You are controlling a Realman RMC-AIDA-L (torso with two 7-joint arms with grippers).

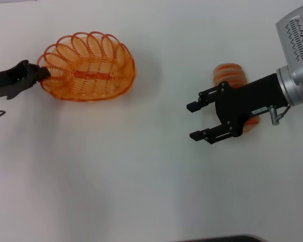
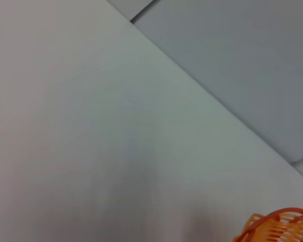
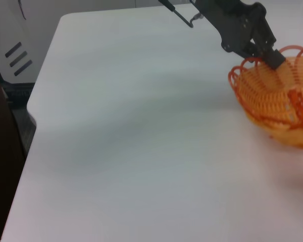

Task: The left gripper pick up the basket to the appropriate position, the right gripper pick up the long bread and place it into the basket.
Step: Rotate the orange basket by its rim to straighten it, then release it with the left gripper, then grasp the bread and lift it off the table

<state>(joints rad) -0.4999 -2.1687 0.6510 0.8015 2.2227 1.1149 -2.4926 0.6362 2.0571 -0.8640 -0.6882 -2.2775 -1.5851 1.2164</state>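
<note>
The orange wire basket [image 1: 91, 65] is at the far left of the white table and looks tilted, with its open side facing me. My left gripper [image 1: 40, 73] is shut on the rim at the basket's left end. The right wrist view shows this grip [image 3: 272, 55] on the basket [image 3: 272, 96]. A bit of the rim shows in the left wrist view [image 2: 280, 227]. The striped long bread [image 1: 230, 74] lies on the right, mostly hidden under my right gripper [image 1: 193, 121]. That gripper is open and empty, with its fingers pointing left past the bread.
The white table [image 1: 141, 191] spreads between the basket and the bread. Its edge [image 3: 38, 85] shows in the right wrist view, with a dark cabinet [image 3: 0, 151] beyond it. In the left wrist view the table edge [image 2: 207, 96] runs diagonally, with grey floor behind.
</note>
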